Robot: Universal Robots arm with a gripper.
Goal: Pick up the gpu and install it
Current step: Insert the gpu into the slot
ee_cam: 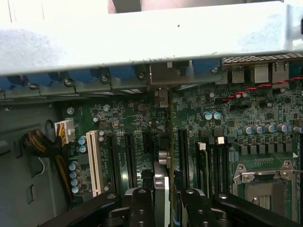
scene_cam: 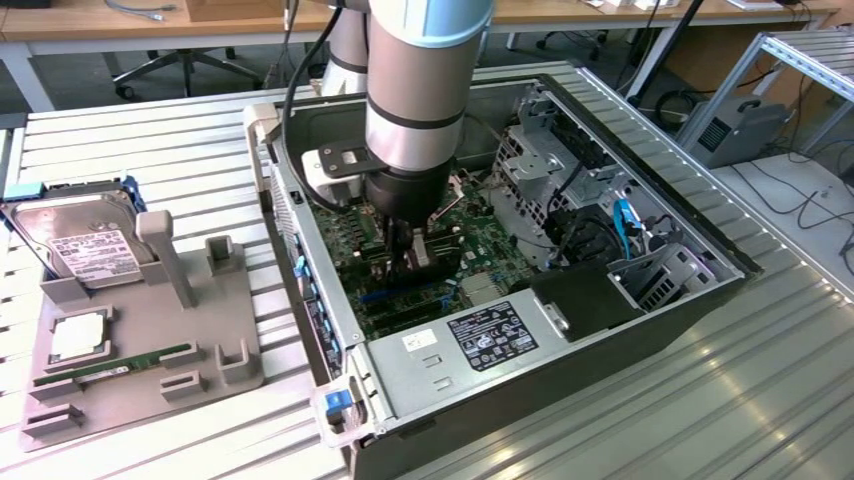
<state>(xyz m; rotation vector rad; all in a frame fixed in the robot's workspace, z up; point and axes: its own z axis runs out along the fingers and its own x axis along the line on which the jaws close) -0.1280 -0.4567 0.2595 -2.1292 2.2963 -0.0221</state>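
Observation:
My gripper [scene_cam: 408, 243] reaches down into the open computer case [scene_cam: 561, 385], over the motherboard [scene_cam: 470, 222]. It is shut on the gpu [ee_cam: 161, 182], a thin card seen edge-on between the two black fingers [ee_cam: 142, 205] in the wrist view. The card stands upright among the long black expansion slots [ee_cam: 182, 156]. Its far end with the metal bracket [ee_cam: 161, 97] points at the case's rear wall [ee_cam: 142, 42]. In the exterior view the gpu [scene_cam: 424, 252] shows as a pale sliver under the wrist. Whether it sits in a slot I cannot tell.
A white slot [ee_cam: 93, 163] and a cable bundle [ee_cam: 40, 144] lie to one side of the card, RAM slots [ee_cam: 210, 165] and the CPU socket [ee_cam: 265, 182] to the other. On the exterior view's left, a grey holder [scene_cam: 200, 330] carries a RAM stick [scene_cam: 114, 365] and hard drive [scene_cam: 80, 245].

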